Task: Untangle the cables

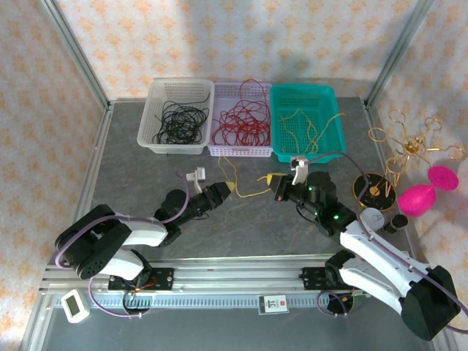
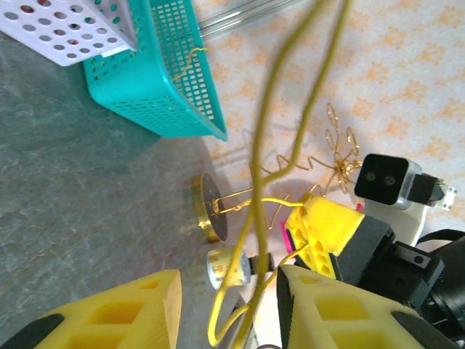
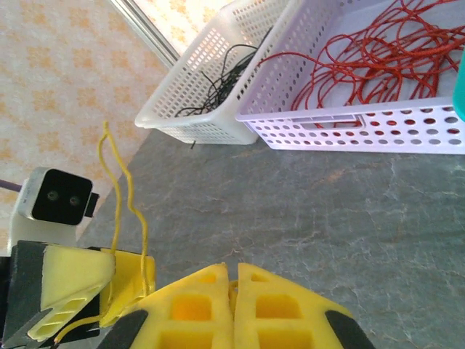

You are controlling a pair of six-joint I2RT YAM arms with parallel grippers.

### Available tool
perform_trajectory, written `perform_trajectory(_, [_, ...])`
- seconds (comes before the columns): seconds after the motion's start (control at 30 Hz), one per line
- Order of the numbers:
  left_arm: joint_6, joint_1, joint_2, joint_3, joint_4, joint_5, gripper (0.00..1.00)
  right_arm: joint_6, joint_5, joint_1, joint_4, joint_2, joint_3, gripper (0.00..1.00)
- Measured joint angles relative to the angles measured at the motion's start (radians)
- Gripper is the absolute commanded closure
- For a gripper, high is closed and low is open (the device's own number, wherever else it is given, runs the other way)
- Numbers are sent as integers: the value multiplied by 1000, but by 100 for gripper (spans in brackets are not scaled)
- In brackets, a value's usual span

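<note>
A loose yellow cable (image 1: 252, 194) stretches between my two grippers at the middle of the table. My right gripper (image 1: 278, 184) is shut on one end of it; a sliver of yellow shows between its closed jaws (image 3: 234, 282). My left gripper (image 1: 230, 189) faces it from the left. Its jaws (image 2: 229, 309) stand apart, and the yellow cable (image 2: 265, 145) runs up through the gap in a loop, close to the right finger (image 2: 320, 305). Behind them, black cables lie in a white basket (image 1: 175, 117), red cables (image 1: 241, 121) in a pale basket and yellow cables in a teal basket (image 1: 307, 121).
The three baskets line the back of the grey table. At the right stand a gold wire ornament (image 1: 406, 146) on a dark round base (image 1: 371, 188) and two pink egg shapes (image 1: 417, 199). A small white timer (image 1: 75, 306) lies by the front rail.
</note>
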Motion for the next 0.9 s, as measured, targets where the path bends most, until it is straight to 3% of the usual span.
perform_trajectory(0.2, [-13,0,-8,0,18,-7,79,0,-2,0,30,-1,0,100])
perform_trajectory(0.4, [-18,0,-50,-10,16,-26,81,0,6,0,39,-3,0,100])
perform_trajectory(0.6, [1,0,-96,-16,-25,-30,98,3,40,0,58,-4,0,100])
perform_trajectory(0.9, [30,0,-137,-23,-94,-35,100,4,77,0,84,-14,0,100])
